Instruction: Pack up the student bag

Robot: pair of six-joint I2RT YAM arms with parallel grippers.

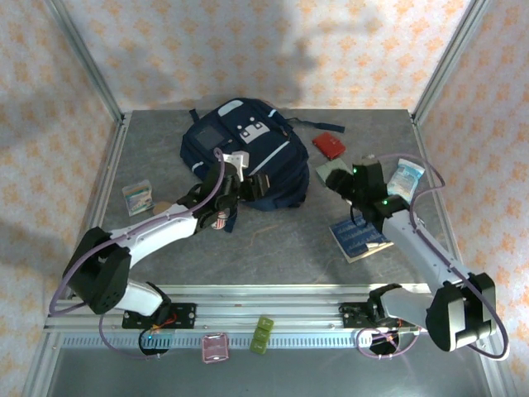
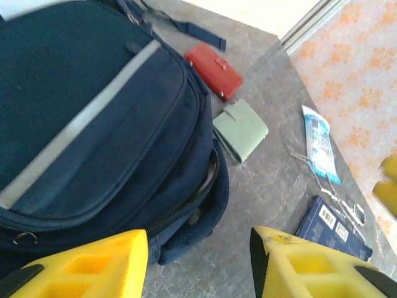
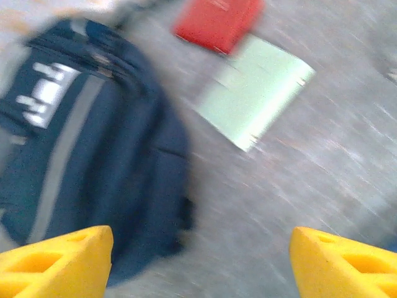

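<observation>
The student bag point(image 1: 240, 149) is a navy backpack with a pale stripe, lying flat at the back middle of the table. My left gripper point(image 1: 252, 184) stands open at the bag's near right corner; its yellow fingers point(image 2: 80, 267) frame the zip and bare table, holding nothing. In the left wrist view the bag point(image 2: 93, 124) lies just ahead of the left gripper point(image 2: 198, 267). My right gripper point(image 1: 340, 180) hovers open over the table right of the bag. The right wrist view is blurred, with the bag point(image 3: 80, 143) at left and the right gripper point(image 3: 201, 267) empty.
A red wallet point(image 1: 328, 145) and a pale green wallet point(image 2: 242, 129) lie right of the bag. A blue book point(image 1: 359, 236) and a white-blue packet point(image 1: 407, 178) sit on the right side. A small box point(image 1: 138, 197) lies at left. The metal frame rail point(image 1: 273, 298) runs along the near edge.
</observation>
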